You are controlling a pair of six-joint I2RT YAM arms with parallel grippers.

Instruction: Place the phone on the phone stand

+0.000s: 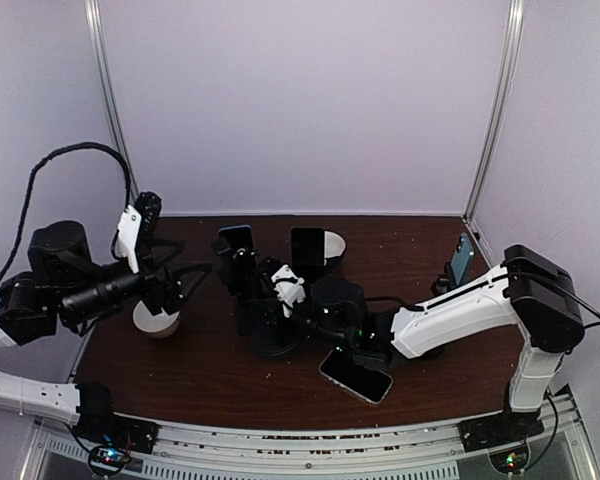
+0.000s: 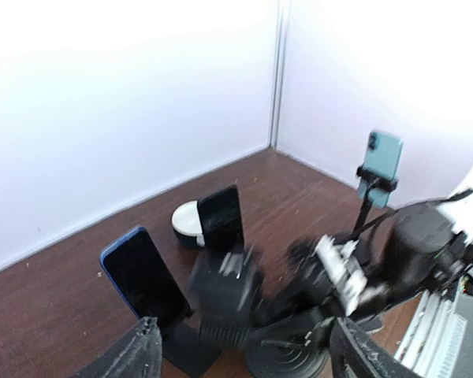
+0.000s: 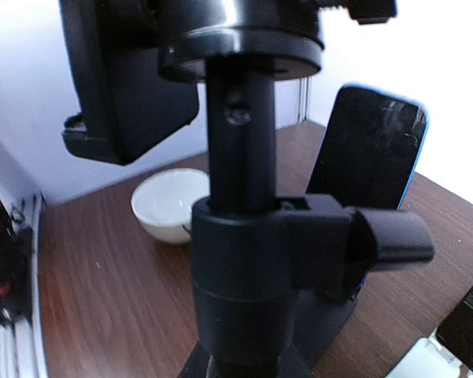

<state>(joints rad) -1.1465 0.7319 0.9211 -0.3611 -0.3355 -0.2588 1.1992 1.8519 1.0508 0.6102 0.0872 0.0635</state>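
Left tool (image 2: 248, 352): released, fingers (image 2: 142, 352) spread wide, only their tips in frame.
Right tool (image 1: 286, 292): close up at the phone stand (image 3: 238, 236); my fingers are hidden, so I cannot tell its grip.
Phone (image 1: 355, 375): flat on the tabletop (image 1: 180, 370) in front of my right tool, one edge hidden by its arm (image 1: 450, 310).

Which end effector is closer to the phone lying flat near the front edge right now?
Right. The right end effector is at the central black stand, just behind the flat phone; the left end effector sits farther off, beyond the stand by the white cup.
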